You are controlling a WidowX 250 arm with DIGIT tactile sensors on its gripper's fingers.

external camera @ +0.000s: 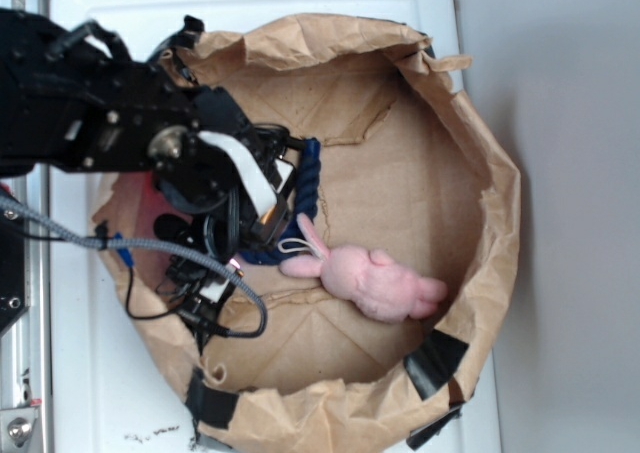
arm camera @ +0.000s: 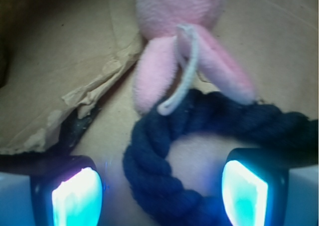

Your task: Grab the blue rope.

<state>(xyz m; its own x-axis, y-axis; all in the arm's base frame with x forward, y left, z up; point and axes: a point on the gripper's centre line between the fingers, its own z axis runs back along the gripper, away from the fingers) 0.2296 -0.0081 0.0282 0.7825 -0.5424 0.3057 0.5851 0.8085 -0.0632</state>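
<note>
The blue rope (arm camera: 149,161) lies curled on the floor of the paper bag (external camera: 480,173), touching the pink plush rabbit's (arm camera: 179,31) ears. The hand (arm camera: 159,193) hangs wide open, empty, straddling one bend. Soft, bendy, light, grippy: best pinched across that thick twisted strand.

We see a white worktop (external camera: 90,373) carrying a brown paper bag (external camera: 480,153) rolled down into a shallow basin, patched with black tape. Inside it lie a pink plush toy (external camera: 375,278) and the blue rope (external camera: 308,178).
</note>
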